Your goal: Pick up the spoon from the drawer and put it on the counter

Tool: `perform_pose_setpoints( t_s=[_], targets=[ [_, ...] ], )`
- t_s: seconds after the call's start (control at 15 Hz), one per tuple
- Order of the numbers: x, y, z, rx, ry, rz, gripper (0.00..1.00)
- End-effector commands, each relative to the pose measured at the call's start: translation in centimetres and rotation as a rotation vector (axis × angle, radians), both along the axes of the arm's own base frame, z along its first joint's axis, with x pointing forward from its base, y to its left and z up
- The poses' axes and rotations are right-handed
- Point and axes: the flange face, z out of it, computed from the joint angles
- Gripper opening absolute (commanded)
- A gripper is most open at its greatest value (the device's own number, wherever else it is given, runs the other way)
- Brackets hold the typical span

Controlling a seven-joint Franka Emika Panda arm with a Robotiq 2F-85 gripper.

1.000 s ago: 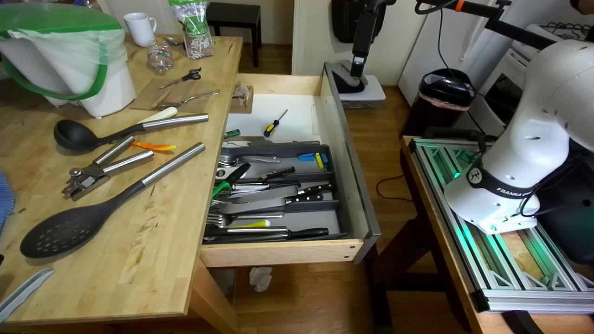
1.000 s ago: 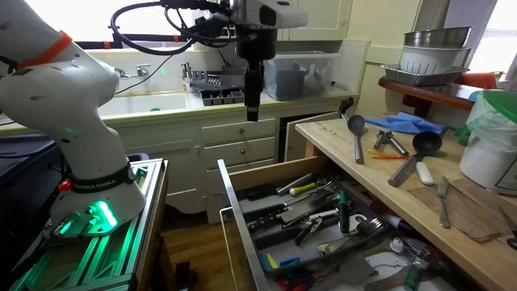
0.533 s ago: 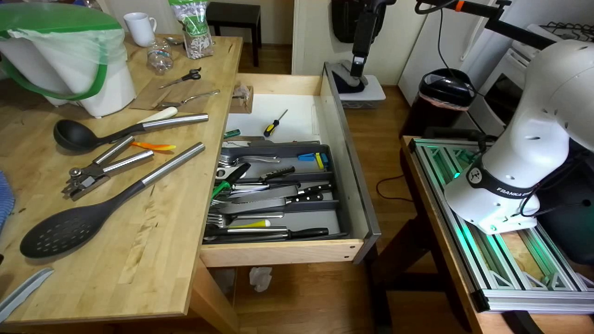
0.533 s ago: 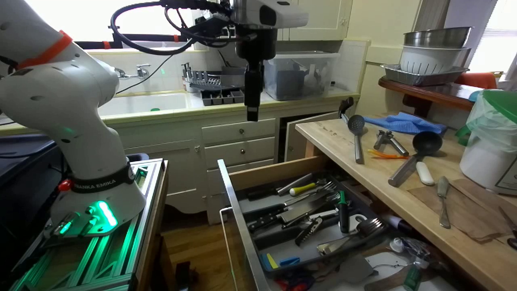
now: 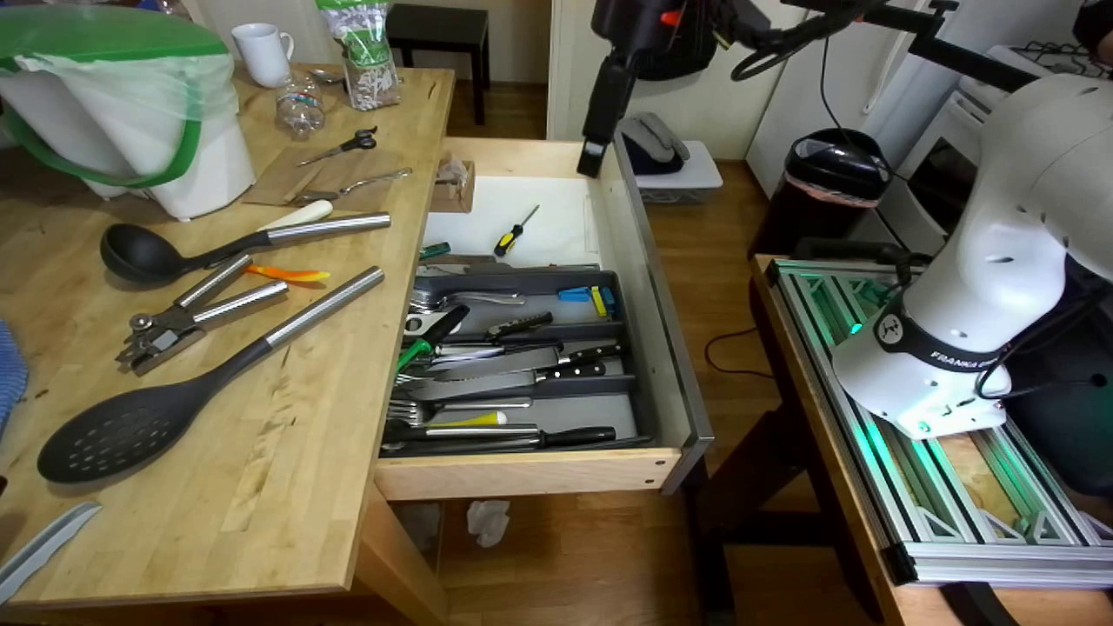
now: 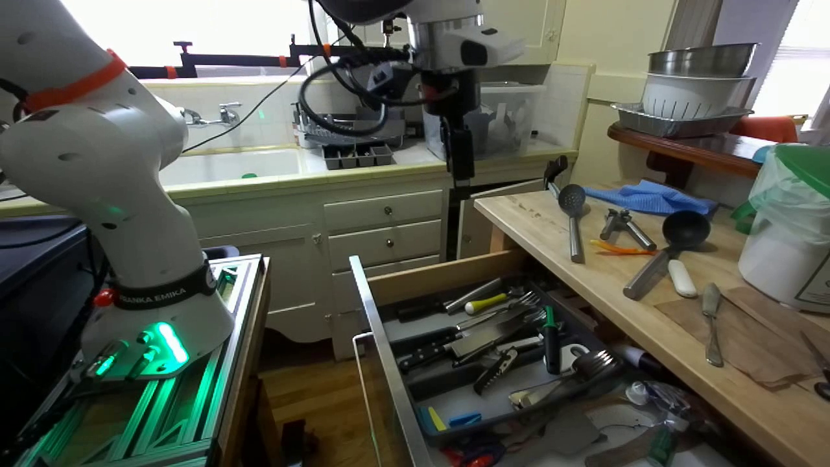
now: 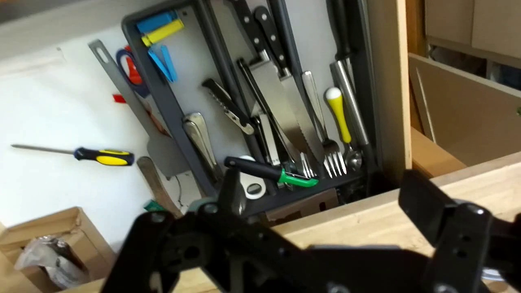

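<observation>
The spoon lies in the drawer's tray, its yellow handle (image 5: 469, 420) toward the drawer front, beside a fork and a metal-handled utensil. The handle also shows in an exterior view (image 6: 486, 303) and in the wrist view (image 7: 340, 116), where its small silver bowl is visible. The drawer (image 5: 530, 474) stands pulled open, and shows in an exterior view (image 6: 447, 275). The wooden counter (image 5: 296, 487) adjoins it and shows in an exterior view (image 6: 622, 321). My gripper (image 5: 593, 161) is high above the drawer, apart from the spoon. In the wrist view its fingers (image 7: 323, 183) are wide apart and empty.
The dark tray also holds knives (image 7: 268, 44) and a green-bladed peeler (image 7: 270, 171). A screwdriver (image 5: 517, 233) and a cardboard box (image 5: 456, 187) lie outside the tray. On the counter are a slotted spoon (image 5: 130, 435), a ladle (image 5: 143, 252) and a lidded bucket (image 5: 191, 156).
Over the last half second the gripper has moved from beyond the drawer front toward the counter, and now hangs over the drawer. The spoon, drawer and utensils have not moved.
</observation>
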Motion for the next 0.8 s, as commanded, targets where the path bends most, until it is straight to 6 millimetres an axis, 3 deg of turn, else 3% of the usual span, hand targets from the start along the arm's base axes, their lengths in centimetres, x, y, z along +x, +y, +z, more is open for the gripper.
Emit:
perform_pose_setpoints(
  t_s=[0.0,0.2,0.53,0.6,0.73],
  targets=[
    [3.9,3.0,-4.1,0.032,-0.053,0.099,1.00],
    [6.1,5.2,-8.3,0.072,-0.076,0.177,1.00],
    [8.7,6.5,-15.8,0.172,-0.063,0.242,1.00],
    [6.9,6.6,-13.2,0.147,-0.050,0.227,1.00],
    [7.8,6.7,-15.3,0.163,-0.041,0.241,1.00]
  ],
)
